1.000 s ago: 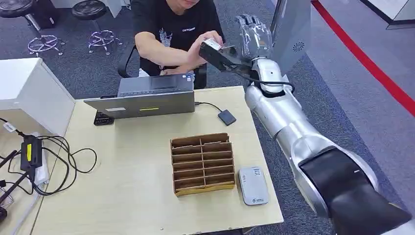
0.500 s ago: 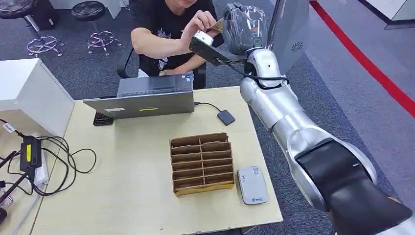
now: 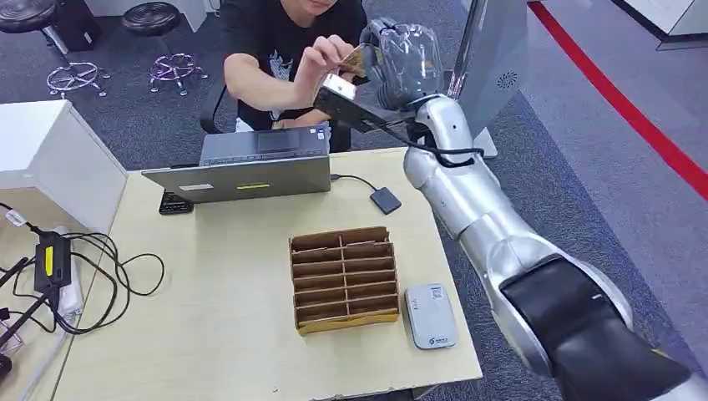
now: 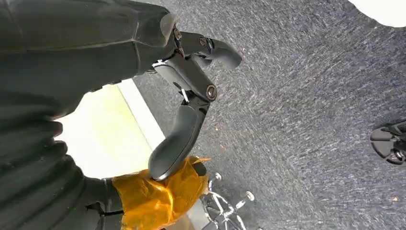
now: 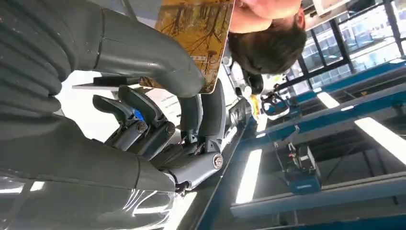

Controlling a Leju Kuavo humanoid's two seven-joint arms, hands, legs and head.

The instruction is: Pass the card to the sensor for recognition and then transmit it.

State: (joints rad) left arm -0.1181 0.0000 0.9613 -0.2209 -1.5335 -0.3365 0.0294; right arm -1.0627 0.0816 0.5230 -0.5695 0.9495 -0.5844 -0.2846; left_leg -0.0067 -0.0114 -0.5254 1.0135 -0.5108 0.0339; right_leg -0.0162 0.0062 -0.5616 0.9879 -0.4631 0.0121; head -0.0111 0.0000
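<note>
Fingers (image 5: pixel 201 115) around card (image 5: pixel 196 33); person's hand (image 3: pixel 326 57), laptop (image 3: pixel 250 171) close.

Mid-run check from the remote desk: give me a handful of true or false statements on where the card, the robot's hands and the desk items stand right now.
1. The card sits between the right hand's thumb and fingers. True.
2. A person's hand is also at the card. True.
3. The card lies flat on the grey sensor. False: it is raised above the desk's far edge, and nothing lies on the sensor.
4. The laptop stands on the robot's side of the cardboard organizer. False: it is on the far side, by the person.
5. The left hand holds a second card. False: it holds nothing, fingers apart.
</note>
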